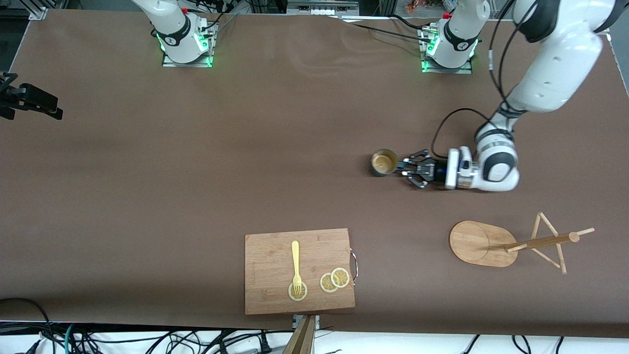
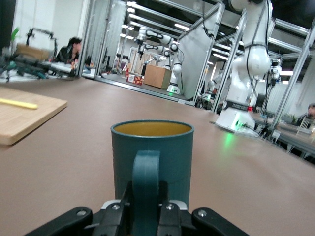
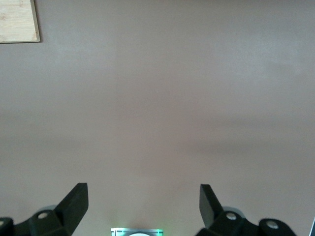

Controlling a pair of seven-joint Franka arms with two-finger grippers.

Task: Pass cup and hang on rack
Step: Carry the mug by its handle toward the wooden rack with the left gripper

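The dark teal cup (image 1: 384,162) stands upright on the brown table, tan inside showing. My left gripper (image 1: 400,169) reaches in level with the table from the left arm's end and is shut on the cup's side handle. In the left wrist view the cup (image 2: 152,152) fills the middle and its handle (image 2: 146,189) sits pinched between my gripper's (image 2: 146,206) fingers. The wooden rack (image 1: 479,243) stands nearer the front camera than the cup, its pole and pegs (image 1: 545,241) free. My right gripper (image 3: 143,201) is open and empty above bare table; it is at the far left edge of the front view.
A wooden cutting board (image 1: 275,255) with a yellow fork (image 1: 296,265) and lemon slices (image 1: 334,280) lies at the table's front edge. It also shows in the left wrist view (image 2: 24,118) and in the right wrist view (image 3: 17,22).
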